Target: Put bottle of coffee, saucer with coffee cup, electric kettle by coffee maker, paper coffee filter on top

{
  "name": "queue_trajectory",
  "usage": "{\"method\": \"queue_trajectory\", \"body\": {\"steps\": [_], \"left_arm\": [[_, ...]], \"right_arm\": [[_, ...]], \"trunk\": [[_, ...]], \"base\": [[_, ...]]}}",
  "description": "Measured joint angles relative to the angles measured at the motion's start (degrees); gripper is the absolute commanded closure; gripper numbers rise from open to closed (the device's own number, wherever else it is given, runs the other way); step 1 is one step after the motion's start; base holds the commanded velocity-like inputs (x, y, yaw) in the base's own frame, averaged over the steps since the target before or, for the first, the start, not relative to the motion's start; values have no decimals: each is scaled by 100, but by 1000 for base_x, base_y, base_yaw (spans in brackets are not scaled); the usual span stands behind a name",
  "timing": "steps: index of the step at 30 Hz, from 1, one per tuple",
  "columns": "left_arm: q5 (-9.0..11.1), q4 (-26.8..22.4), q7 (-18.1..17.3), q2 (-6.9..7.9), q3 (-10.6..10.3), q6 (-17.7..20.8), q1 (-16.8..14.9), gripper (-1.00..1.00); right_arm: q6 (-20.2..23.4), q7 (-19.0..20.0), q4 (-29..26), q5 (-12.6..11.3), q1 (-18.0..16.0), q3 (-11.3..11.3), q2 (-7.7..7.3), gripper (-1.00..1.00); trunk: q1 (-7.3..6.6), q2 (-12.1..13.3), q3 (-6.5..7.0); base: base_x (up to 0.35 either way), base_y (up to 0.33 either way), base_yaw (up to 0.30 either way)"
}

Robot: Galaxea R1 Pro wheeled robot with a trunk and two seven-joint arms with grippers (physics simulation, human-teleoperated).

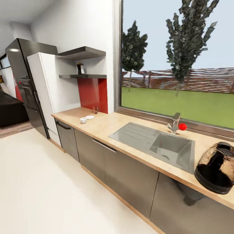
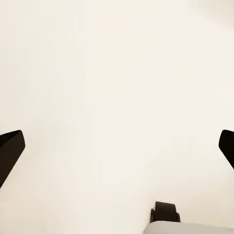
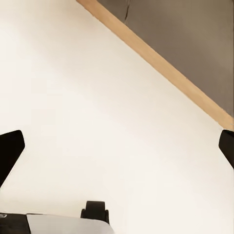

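Nearest the head camera: electric kettle [image 1: 217,167], dark and glassy, standing on the kitchen countertop [image 1: 107,125] at its front edge, just beside the sink [image 1: 156,144].

Nearest to farthest from there. Countertop runs away along the window wall to a white cabinet [image 1: 44,94]. Two dark shelves [image 1: 83,76] above its far end; bottle of coffee [image 1: 80,68] stands on the lower one. Below on the worktop, saucer [image 1: 89,117] and coffee cup [image 1: 83,120] just beside each other, cup not on saucer.

Left gripper [image 2: 117,146] and right gripper [image 3: 117,146]: fingers spread wide, nothing between them, both aimed at pale floor [image 1: 39,182].

Judgement: robot in transit. Advise driving parallel to the cabinets, stopping square to the shelf before raising an arm, then gripping the bottle at mid-body.
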Motion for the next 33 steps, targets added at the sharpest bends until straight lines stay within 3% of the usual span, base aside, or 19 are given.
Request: {"method": "queue_trajectory", "body": {"steps": [12, 33], "left_arm": [[0, 0, 2, 3, 2, 0, 0, -100], [0, 0, 3, 1, 3, 5, -1, -100]], "right_arm": [[0, 3, 31, 0, 0, 5, 8, -100], [0, -1, 39, 0, 0, 4, 13, -100]], "trunk": [[0, 1, 0], [0, 1, 0]], "base": [[316, 137, 177], [239, 273, 271]]}}
